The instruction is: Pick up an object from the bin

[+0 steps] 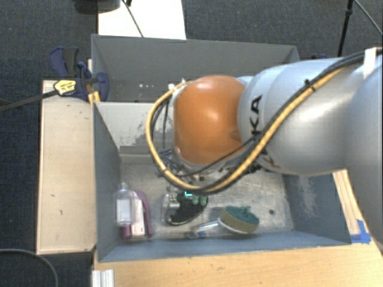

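In the grey bin (108, 160), toward its front wall, three lots lie on the floor. Item one: a small dark object (187, 214), flattish, its shape hard to make out, near the middle of the floor. The tool (178, 203) stands low and right above it, seemingly at or just off its top. Whether the tool is apart or together I cannot tell, since the arm's orange cover (206, 118) and looped cables hang over most of it. Item two: a round teal-headed brush (239, 219) with a clear handle, lying flat just beside the dark object, on the view's right. Item three: a small clear bottle (124, 208) resting against a purple piece (142, 217) in the left front corner, well apart from the tool. The arm (311, 124) comes in from the right and bends steeply down, likely so the tool meets the floor squarely. My reckoning: the dark object is the one wanted and is not yet lifted. The brush lies near enough to be nudged.
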Tool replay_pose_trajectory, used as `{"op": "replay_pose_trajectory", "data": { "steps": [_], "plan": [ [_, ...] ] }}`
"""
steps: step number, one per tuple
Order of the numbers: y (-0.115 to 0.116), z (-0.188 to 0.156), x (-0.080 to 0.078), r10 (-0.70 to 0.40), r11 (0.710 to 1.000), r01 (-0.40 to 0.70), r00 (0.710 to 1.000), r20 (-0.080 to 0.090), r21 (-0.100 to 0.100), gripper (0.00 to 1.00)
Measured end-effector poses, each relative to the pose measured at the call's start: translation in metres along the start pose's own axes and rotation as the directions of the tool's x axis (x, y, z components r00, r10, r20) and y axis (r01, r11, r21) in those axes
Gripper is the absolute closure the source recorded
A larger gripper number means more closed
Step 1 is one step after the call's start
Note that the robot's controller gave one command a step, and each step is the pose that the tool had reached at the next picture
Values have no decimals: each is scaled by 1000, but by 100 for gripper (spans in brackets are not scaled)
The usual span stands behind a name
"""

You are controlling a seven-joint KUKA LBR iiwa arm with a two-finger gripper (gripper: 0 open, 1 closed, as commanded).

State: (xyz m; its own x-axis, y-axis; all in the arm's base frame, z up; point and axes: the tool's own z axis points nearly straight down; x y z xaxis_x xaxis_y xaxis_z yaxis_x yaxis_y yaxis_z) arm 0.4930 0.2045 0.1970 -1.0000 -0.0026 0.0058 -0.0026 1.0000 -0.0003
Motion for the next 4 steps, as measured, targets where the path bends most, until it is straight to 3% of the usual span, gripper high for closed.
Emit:
{"op": "replay_pose_trajectory", "data": {
  "steps": [1, 2, 3, 4],
  "plan": [
    [-109, 74, 4, -15, 1000, 15, 1000, 1, 4, 0],
    [-67, 127, -5, -99, 995, 99, 995, 10, -1, 0],
    [-68, 124, -6, -90, 996, 90, 996, 13, -2, 100],
    [-56, -15, -20, -126, 992, 126, 992, 14, -1, 100]
  ]
}}
